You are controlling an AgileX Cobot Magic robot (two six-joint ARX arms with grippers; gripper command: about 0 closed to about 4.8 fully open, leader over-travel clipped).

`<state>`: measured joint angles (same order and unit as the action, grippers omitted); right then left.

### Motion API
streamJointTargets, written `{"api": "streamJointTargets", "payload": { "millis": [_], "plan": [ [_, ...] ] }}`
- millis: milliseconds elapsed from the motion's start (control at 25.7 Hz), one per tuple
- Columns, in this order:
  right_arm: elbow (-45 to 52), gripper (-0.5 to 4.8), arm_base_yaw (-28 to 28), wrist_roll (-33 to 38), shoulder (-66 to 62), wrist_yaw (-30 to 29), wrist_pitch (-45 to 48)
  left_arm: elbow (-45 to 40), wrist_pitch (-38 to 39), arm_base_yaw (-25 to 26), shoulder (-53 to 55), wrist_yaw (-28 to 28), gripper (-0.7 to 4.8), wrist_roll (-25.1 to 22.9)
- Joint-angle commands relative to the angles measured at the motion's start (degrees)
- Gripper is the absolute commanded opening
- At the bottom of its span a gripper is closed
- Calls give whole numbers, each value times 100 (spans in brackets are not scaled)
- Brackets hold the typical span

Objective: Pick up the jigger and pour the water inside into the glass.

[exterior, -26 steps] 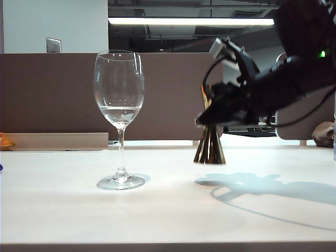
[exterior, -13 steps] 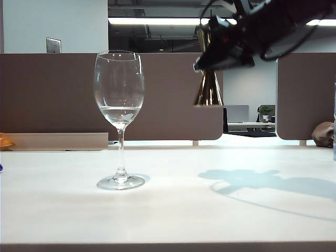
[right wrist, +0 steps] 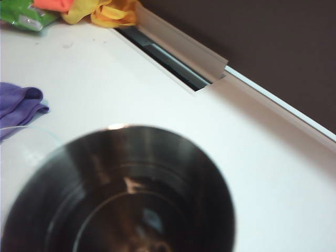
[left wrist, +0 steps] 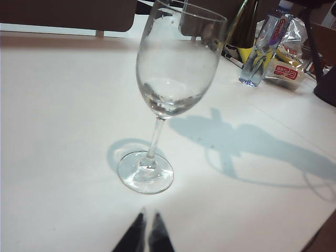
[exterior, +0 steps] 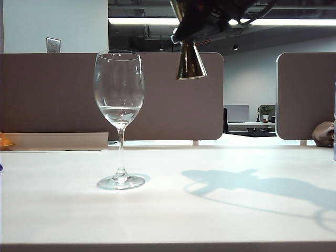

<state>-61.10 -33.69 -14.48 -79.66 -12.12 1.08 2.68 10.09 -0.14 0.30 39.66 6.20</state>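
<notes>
The clear stemmed glass (exterior: 119, 94) stands on the white table (exterior: 210, 210) with a little water (exterior: 120, 113) in its bowl. The gold jigger (exterior: 190, 63) hangs high in the air, to the right of the glass rim and slightly above it. My right gripper (exterior: 197, 26) is shut on its waist at the top edge of the exterior view. The jigger's dark open cup (right wrist: 121, 194) fills the right wrist view and hides the fingers. My left gripper (left wrist: 148, 219) is shut and empty, low over the table a little short of the glass (left wrist: 176, 68) foot.
Brown partition panels (exterior: 173, 105) stand behind the table. A purple cloth (right wrist: 18, 105) and yellow, orange and green cloths (right wrist: 105, 10) lie near a slot (right wrist: 168, 55) along the table's back edge. A water bottle (left wrist: 257, 58) and snack packets (left wrist: 289, 68) stand at one corner.
My right gripper has lifted the jigger from just above the table to above rim height. It has carried it left toward the glass. The glass and the left gripper have stayed put.
</notes>
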Motion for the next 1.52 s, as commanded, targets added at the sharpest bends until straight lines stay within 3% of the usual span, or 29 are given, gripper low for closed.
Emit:
{"api": "streamJointTargets", "payload": {
  "millis": [39, 583, 1516],
  "plan": [
    [-66, -6, -249, -129, 2, 352, 85, 7, -72, 9, 4, 15, 23, -20],
    [-1320, -6, -592, -780, -833, 914, -1058, 7, -72, 9, 4, 17, 23, -17],
    [-1561, -6, -979, -2651, -1147, 2031, -1534, 7, -72, 7, 4, 15, 23, -20]
  ]
}}
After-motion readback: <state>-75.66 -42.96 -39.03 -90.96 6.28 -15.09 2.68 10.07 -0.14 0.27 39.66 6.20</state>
